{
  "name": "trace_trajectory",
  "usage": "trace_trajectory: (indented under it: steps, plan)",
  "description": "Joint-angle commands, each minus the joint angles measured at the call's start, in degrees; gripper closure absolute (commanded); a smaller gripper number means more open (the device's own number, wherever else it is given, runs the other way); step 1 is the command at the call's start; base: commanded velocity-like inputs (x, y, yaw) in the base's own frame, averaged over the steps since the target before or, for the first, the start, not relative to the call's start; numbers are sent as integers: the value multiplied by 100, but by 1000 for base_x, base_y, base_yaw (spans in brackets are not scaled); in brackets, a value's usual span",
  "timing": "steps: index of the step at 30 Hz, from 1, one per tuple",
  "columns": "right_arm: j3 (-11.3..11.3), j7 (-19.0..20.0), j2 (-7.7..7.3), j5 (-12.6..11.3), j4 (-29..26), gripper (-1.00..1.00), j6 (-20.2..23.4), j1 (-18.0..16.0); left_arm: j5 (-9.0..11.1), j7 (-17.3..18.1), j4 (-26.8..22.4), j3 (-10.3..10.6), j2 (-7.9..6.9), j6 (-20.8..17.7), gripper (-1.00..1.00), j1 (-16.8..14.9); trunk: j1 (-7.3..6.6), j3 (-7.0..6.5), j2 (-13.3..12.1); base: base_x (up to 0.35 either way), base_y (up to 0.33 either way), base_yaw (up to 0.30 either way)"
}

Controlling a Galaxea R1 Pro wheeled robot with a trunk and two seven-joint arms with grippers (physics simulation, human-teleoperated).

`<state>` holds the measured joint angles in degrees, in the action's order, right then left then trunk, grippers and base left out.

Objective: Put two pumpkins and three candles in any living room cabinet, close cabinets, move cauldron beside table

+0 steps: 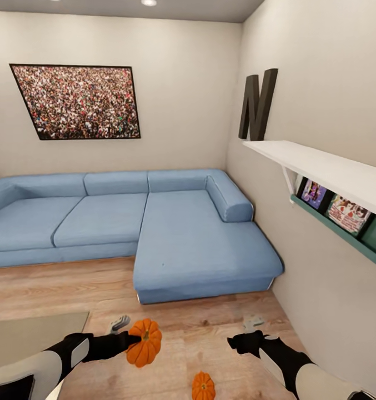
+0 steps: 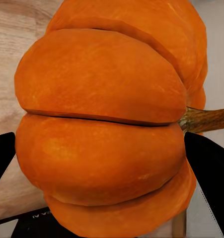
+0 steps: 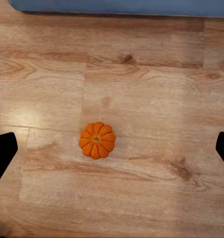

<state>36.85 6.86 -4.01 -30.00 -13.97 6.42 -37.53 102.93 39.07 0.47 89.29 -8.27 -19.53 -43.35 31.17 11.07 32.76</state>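
Before blue sofa (image 1: 171, 222) | left end effector (image 1: 133, 340) grips pumpkin (image 1: 145, 342) | right end effector (image 1: 247, 332) wide | second pumpkin (image 1: 203, 386) on floor (image 1: 210, 328)

One orange pumpkin (image 1: 144, 343) held aloft, second pumpkin (image 1: 203, 386) upright on floor

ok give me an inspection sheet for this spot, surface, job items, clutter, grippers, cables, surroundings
surface: wood plank floor; a grey table corner at the robot's left.
job's things: one pumpkin held off the floor; second pumpkin sitting on the floor, stem up.
clutter: nothing seen.
grippers: left gripper shut on the held pumpkin; right gripper open and empty, above the floor pumpkin.
cables: nothing seen.
surroundings: blue corner sofa, crowd picture, letter N, white wall shelf over a green rack of magazines.
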Motion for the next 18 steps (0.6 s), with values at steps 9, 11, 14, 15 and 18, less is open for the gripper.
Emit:
trace_trajectory:
  steps: [9, 11, 14, 15, 18]
  plan:
    - [6, 2, -3, 8, 104, -100, -159, 0, 14, -6, -3, -34, 9, 2, 100, -1, 0, 1, 0, 34, 0, 3]
    - [6, 6, -3, 5, 105, -100, -184, 0, 14, -5, -3, -34, 9, 2, 100, 1, 0, 1, 0, 1, 0, 0]
    - [6, 22, -3, 5, 105, -100, -197, 0, 16, -5, -3, -34, 9, 2, 100, 1, 0, 1, 0, 0, 0, 0]
    - [6, 27, -8, 9, 105, -100, -197, 0, 16, -5, -6, -34, 9, 2, 100, 2, 0, 1, 0, 0, 0, 0]
    - [6, 27, -7, 12, 105, -100, -195, 0, 16, -5, -11, -35, 11, 2, 100, -1, 0, 1, 0, 0, 0, 0]
